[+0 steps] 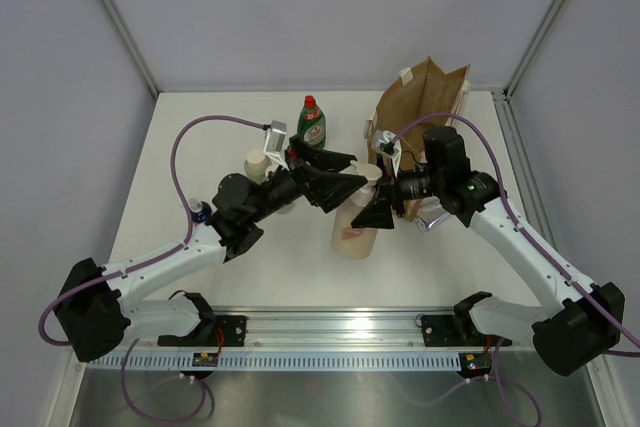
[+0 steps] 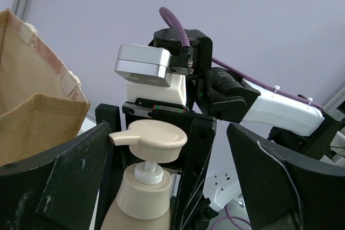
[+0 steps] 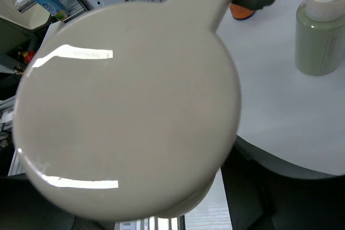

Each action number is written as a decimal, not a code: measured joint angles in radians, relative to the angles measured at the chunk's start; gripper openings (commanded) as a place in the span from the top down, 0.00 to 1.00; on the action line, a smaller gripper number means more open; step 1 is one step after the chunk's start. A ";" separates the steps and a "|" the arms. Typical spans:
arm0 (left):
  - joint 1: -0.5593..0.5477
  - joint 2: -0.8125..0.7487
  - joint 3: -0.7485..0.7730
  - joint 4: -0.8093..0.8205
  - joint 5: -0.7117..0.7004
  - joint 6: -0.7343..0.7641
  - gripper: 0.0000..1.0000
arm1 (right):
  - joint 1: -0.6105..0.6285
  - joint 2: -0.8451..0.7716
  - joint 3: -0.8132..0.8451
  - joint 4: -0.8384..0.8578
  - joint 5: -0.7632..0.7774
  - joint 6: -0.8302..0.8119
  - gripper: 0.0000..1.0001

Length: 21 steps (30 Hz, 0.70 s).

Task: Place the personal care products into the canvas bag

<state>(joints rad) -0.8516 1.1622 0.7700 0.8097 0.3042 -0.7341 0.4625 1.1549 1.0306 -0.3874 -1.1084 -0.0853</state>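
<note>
Pump bottle (image 1: 355, 235) is held up off the table (image 1: 250, 277), between your two grippers. Your left gripper (image 1: 357, 171) is spread wide either side of the pump head, touching nothing. Your right gripper (image 1: 384, 202) holds the same pump from the opposite side. Farther back stands the green bottle (image 1: 312, 124), and far right the bag (image 1: 425, 97).

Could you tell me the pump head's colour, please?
Glossy beige plastic pump head; best in left wrist view.
</note>
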 measured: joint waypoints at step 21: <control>0.000 -0.134 -0.008 -0.249 -0.134 0.144 0.02 | -0.072 0.006 -0.018 0.129 -0.011 0.143 1.00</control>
<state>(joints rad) -0.8516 1.0283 0.7616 0.5606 0.1699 -0.5900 0.3901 1.1606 1.0122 -0.2581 -1.1198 0.0582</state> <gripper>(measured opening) 0.974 0.697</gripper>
